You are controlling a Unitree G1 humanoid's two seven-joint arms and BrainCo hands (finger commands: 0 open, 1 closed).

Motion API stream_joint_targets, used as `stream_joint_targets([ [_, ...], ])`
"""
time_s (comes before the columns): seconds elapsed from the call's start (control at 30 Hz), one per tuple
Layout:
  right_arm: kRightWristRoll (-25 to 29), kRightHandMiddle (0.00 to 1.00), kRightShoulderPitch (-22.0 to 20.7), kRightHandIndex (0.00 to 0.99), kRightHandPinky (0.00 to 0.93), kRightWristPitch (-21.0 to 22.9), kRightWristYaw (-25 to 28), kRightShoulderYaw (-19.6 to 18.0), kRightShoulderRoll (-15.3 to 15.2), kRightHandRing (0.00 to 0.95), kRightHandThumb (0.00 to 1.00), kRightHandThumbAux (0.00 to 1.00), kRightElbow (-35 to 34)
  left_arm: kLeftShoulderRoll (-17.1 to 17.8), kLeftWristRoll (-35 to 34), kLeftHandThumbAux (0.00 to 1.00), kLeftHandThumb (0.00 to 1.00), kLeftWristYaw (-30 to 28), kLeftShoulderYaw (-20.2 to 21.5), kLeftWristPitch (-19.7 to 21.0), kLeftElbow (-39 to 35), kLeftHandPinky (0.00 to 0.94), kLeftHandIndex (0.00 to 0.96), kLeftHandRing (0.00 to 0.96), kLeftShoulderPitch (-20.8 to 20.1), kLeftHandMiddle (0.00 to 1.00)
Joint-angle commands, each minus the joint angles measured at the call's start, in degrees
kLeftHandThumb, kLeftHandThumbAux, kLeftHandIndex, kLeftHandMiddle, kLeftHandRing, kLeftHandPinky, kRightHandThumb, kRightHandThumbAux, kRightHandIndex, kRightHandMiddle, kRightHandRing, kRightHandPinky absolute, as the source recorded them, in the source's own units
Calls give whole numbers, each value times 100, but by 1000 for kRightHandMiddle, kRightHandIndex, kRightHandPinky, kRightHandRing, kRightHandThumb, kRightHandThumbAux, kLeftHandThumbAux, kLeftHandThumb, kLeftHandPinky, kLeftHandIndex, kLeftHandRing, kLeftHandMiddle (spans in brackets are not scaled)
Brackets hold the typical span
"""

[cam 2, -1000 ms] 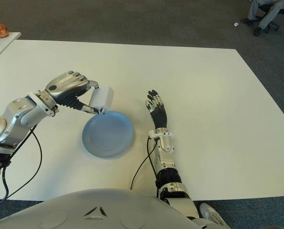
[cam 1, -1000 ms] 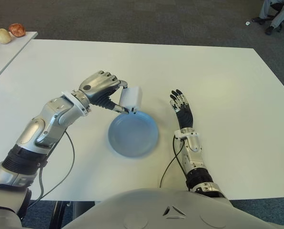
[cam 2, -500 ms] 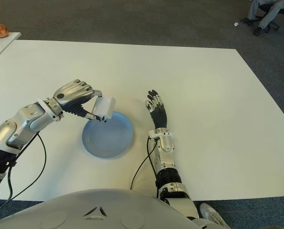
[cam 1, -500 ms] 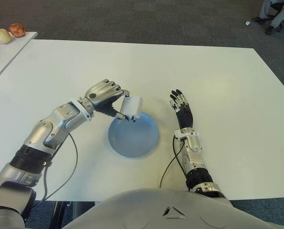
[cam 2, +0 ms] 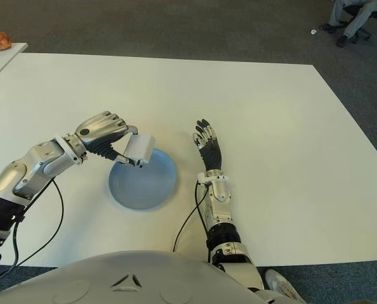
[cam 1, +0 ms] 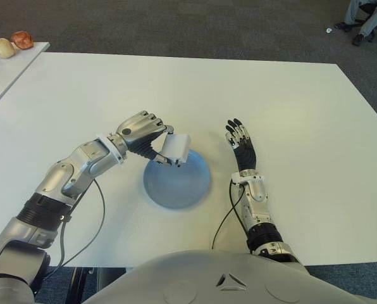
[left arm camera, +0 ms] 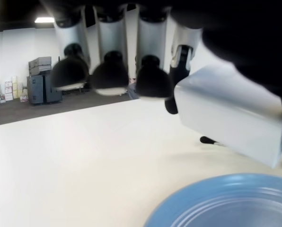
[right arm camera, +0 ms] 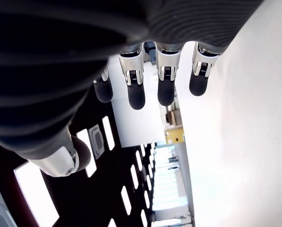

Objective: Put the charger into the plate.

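Note:
My left hand (cam 1: 152, 135) is shut on the white box-shaped charger (cam 1: 176, 147), pinching it at the fingertips just above the far left rim of the blue plate (cam 1: 179, 183). In the left wrist view the charger (left arm camera: 228, 113) hangs close over the plate (left arm camera: 226, 203) without touching it. The plate lies on the white table (cam 1: 290, 107) in front of me and holds nothing. My right hand (cam 1: 239, 140) shows to the right of the plate, fingers stretched out and holding nothing.
A second white table (cam 1: 5, 66) at the far left carries small round items (cam 1: 23, 40). A seated person's legs (cam 1: 365, 19) show at the far right, beyond the table on the dark carpet.
My left hand has carried the charger down. The right hand has not moved.

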Motion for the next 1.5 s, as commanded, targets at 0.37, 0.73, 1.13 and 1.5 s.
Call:
stream_joint_targets([
  [0.37, 36, 147, 185, 102, 81, 156, -1, -1, 256, 100, 0, 597, 217, 501, -652, 258, 416, -1782, 100, 171, -660, 19, 9, 16, 22, 14],
  [0.73, -11, 154, 158, 115, 78, 112, -45, 1, 252, 100, 0, 608, 265, 353, -883, 237, 300, -1736, 215, 191, -661, 0, 0, 0, -32, 0],
  [1.13, -19, 150, 140, 112, 69, 101, -44, 7, 265, 97, 0, 613, 320, 235, -1017, 243, 253, -1510, 389, 13, -645, 0, 0, 0, -135, 0],
  [1.5, -54, 158, 73, 121, 72, 54, -88, 1, 290, 101, 0, 601, 461, 36, -1442, 285, 203, -1338, 764, 85, -510, 0, 0, 0, -378, 0],
])
